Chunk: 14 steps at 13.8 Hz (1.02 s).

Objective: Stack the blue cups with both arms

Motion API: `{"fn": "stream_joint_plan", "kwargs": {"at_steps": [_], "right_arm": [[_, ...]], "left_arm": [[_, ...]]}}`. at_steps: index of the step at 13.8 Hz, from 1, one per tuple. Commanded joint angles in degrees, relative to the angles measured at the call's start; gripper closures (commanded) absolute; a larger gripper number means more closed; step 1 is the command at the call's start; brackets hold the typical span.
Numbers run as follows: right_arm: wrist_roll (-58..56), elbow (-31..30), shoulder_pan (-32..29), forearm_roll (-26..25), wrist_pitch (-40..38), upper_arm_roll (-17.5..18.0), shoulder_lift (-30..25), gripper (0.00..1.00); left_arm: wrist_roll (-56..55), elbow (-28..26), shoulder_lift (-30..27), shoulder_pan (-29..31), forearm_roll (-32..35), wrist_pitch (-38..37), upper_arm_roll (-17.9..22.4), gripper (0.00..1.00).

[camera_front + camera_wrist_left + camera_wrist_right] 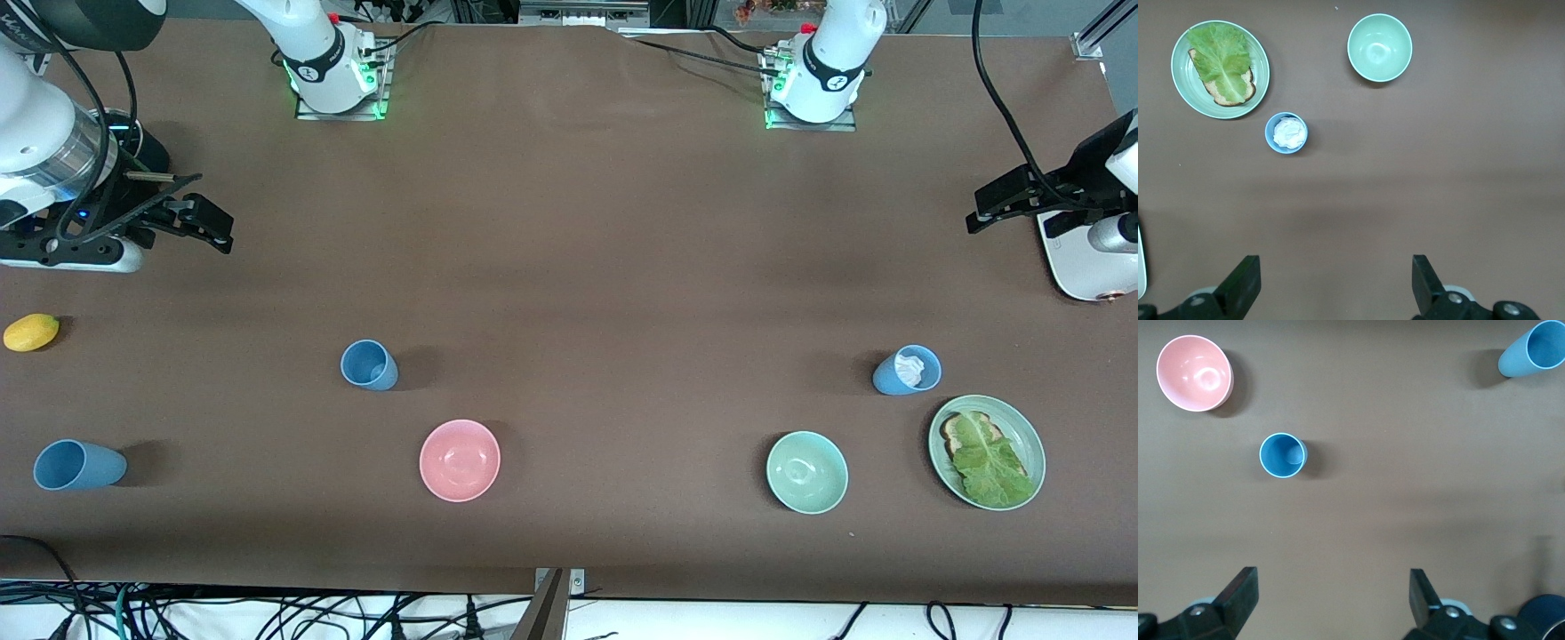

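Three blue cups stand apart on the brown table. One [369, 364] [1283, 455] is empty, beside the pink bowl. A second [78, 465] [1531, 350] is near the right arm's end and nearer the front camera. The third [907, 370] [1286, 133], near the left arm's end, holds something white and crumpled. My right gripper [203, 222] [1333, 587] hangs open over bare table at the right arm's end, holding nothing. My left gripper [980, 209] [1336, 273] hangs open over bare table at the left arm's end, also holding nothing.
A pink bowl [460, 460] and a mint-green bowl [806, 472] sit toward the front camera. A green plate [1025, 425] carries toast and a lettuce leaf. A yellow fruit [31, 332] lies at the right arm's end. A dark round object [1545, 613] stands by the right gripper.
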Motion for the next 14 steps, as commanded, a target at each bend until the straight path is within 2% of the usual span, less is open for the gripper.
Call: {"fn": "stream_joint_plan", "kwargs": {"at_steps": [1,14], "right_arm": [[1.24,0.14,-0.05,0.45,-0.62,0.2,-0.6,0.0],[1.33,0.23,-0.05,0.62,-0.7,0.2,-0.42,0.0]], "left_arm": [[1.5,0.67,0.13,0.17,0.54,-0.64,0.0,0.0],[1.67,0.67,0.13,0.17,0.54,-0.47,-0.09,0.0]]}}
